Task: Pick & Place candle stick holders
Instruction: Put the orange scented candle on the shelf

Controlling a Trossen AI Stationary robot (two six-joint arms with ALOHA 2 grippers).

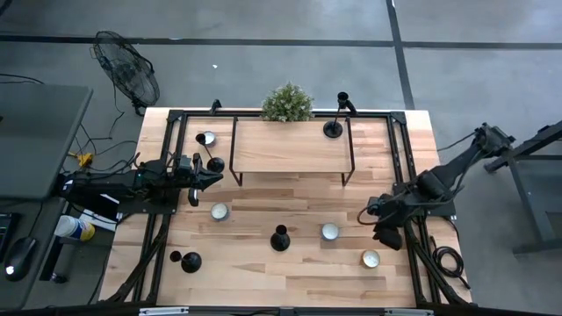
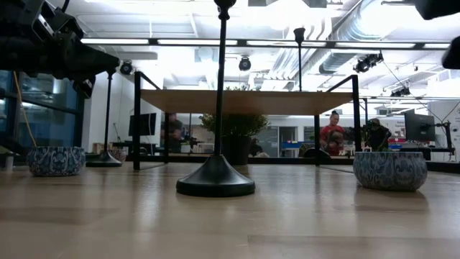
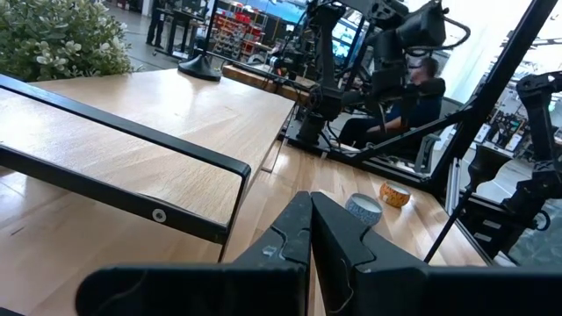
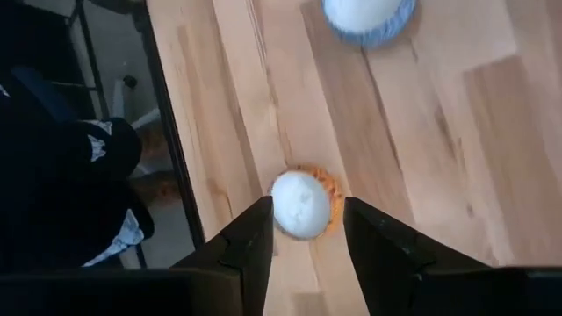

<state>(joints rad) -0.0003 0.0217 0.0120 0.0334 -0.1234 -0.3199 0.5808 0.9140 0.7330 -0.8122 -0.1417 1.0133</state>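
The right gripper hangs over the bench, jaws parted and empty, straddling an orange candle cup from above. The left gripper is pinched fully together, holding nothing, beside the raised shelf. The risk I see: descending here, the right fingers would catch that cup instead of a holder. I count four candle stick holders: one on the shelf, one in front of it, two off its left end. Four candle cups too.
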